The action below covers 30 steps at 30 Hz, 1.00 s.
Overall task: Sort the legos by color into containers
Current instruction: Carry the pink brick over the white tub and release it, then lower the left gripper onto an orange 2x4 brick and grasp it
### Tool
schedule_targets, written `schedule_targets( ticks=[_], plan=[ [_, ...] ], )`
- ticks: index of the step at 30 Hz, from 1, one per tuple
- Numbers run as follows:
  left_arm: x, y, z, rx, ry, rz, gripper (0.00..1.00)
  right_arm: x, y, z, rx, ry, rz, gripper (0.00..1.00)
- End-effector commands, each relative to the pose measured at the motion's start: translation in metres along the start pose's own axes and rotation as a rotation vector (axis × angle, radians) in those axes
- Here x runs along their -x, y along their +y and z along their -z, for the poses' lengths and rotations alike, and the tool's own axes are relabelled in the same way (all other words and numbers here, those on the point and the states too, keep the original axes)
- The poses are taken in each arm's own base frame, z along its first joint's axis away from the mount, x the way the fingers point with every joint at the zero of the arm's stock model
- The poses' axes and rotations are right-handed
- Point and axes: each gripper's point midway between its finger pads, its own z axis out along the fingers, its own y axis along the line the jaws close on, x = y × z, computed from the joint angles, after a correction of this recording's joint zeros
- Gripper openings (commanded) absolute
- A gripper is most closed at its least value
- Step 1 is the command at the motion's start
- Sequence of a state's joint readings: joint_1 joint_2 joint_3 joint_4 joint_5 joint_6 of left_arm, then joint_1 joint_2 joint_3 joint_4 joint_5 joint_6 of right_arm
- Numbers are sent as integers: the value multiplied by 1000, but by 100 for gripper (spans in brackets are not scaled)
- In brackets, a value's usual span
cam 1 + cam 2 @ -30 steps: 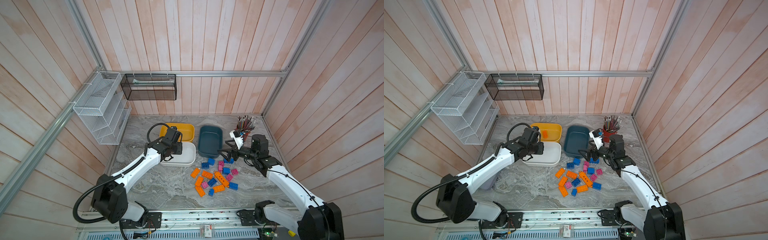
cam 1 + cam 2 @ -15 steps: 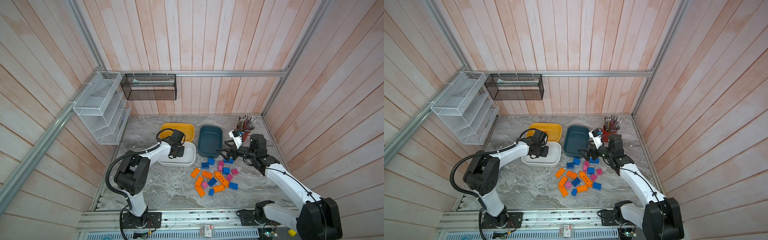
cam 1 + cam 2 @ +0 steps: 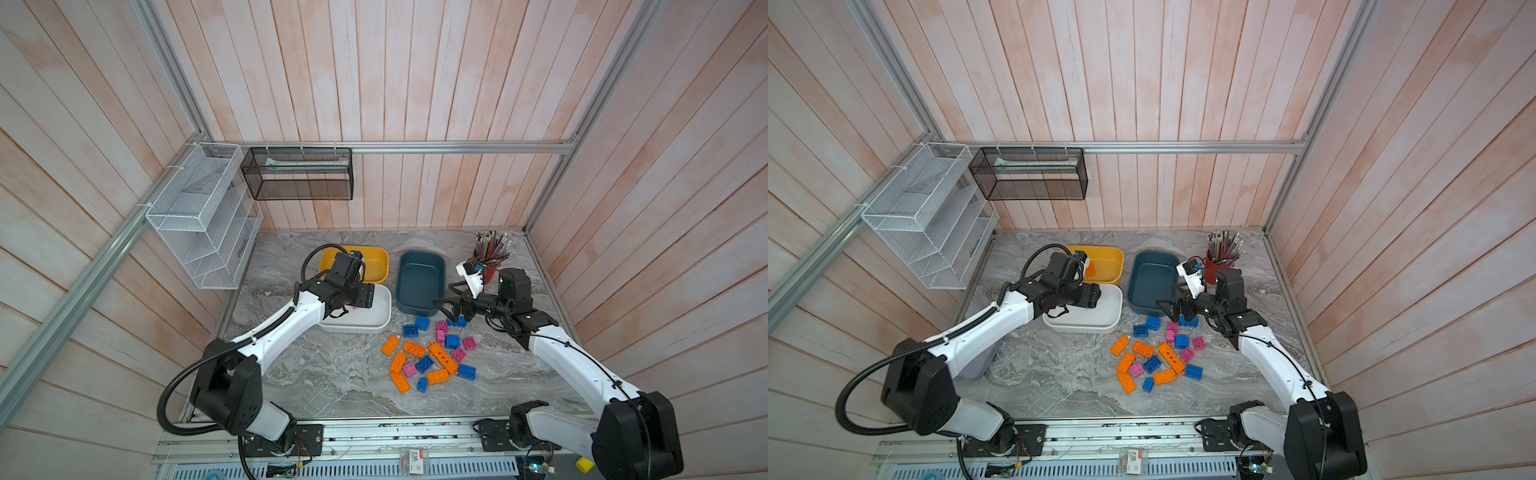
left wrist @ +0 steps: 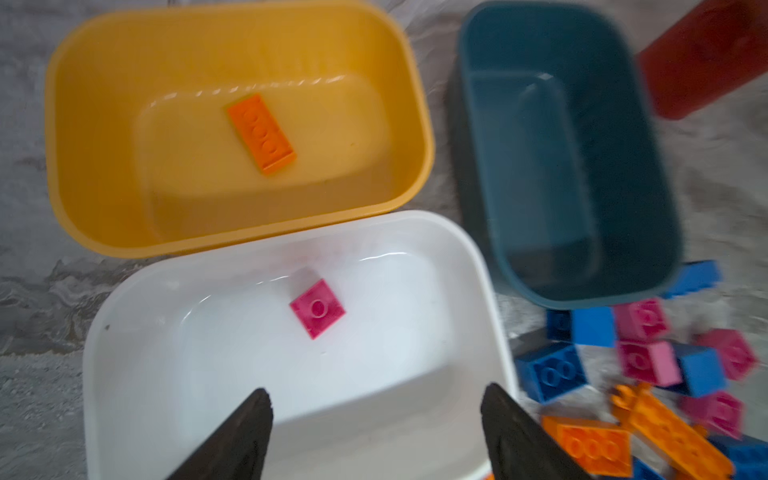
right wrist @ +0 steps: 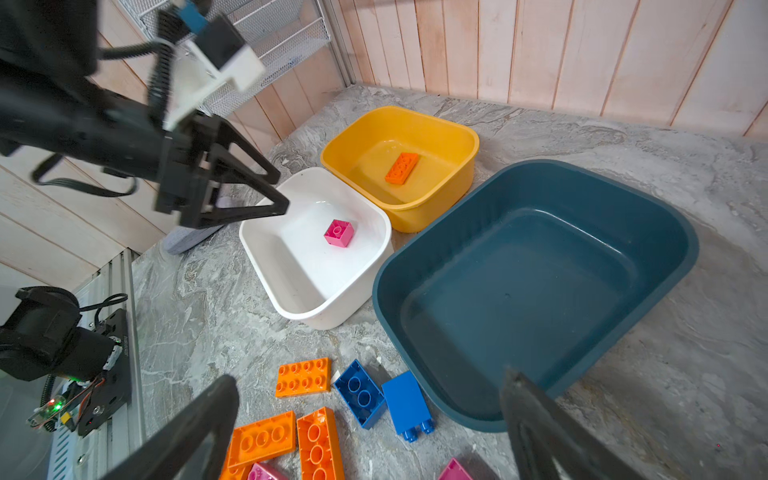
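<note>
The left end effector [image 4: 376, 392] is held open and empty over the white tub [image 4: 137, 374], in which a pink brick [image 4: 317, 308] lies loose. The right end effector [image 5: 370, 378], spread wide and empty, is nearer the loose legos [image 3: 442, 357]. A blue two-stud brick [image 5: 359, 392] lies just ahead of it, beside the teal tub's [image 5: 519, 291] near rim, its long axis judged roughly along the reach.

Left pincer [image 4: 376, 390] and right pincer [image 5: 370, 378] gape wide.
</note>
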State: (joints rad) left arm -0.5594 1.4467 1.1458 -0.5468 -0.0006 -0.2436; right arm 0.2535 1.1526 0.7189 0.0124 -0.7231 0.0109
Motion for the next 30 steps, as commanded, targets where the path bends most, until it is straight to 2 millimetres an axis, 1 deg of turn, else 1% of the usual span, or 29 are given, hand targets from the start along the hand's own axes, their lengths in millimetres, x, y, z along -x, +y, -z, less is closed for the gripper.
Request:
schedule_targets(
  ticks=[1,4,7,11,13,14,17,20,23,26,30],
  plan=[
    [-46,-37,16,-103,107,-23,81,10,3,6,-18,-12,29,98],
    [-74,-63,28,-149,140,-49,81,8,2,7,-27,-7,29,98],
    [-100,-83,31,-174,155,-63,79,8,0,9,-45,-3,34,98],
    [-133,-94,14,-175,179,-93,72,6,-1,11,-65,2,40,98],
    [-140,-90,1,-144,181,-121,66,6,-1,12,-65,0,42,98],
    [-148,-96,-4,-144,189,-162,63,5,-1,12,-67,-1,40,98],
    [-151,-90,-23,-81,195,-219,61,3,-1,12,-67,-3,37,98],
    [-145,-91,-38,-52,189,-257,56,1,-1,13,-70,-3,36,98],
    [-144,-91,-51,-28,182,-280,49,0,-2,16,-85,-7,40,98],
    [-143,-84,-61,32,192,-320,48,-1,-3,17,-90,-8,40,98],
    [-144,-87,-70,29,193,-340,47,-3,-4,19,-95,-8,40,98]
  ],
)
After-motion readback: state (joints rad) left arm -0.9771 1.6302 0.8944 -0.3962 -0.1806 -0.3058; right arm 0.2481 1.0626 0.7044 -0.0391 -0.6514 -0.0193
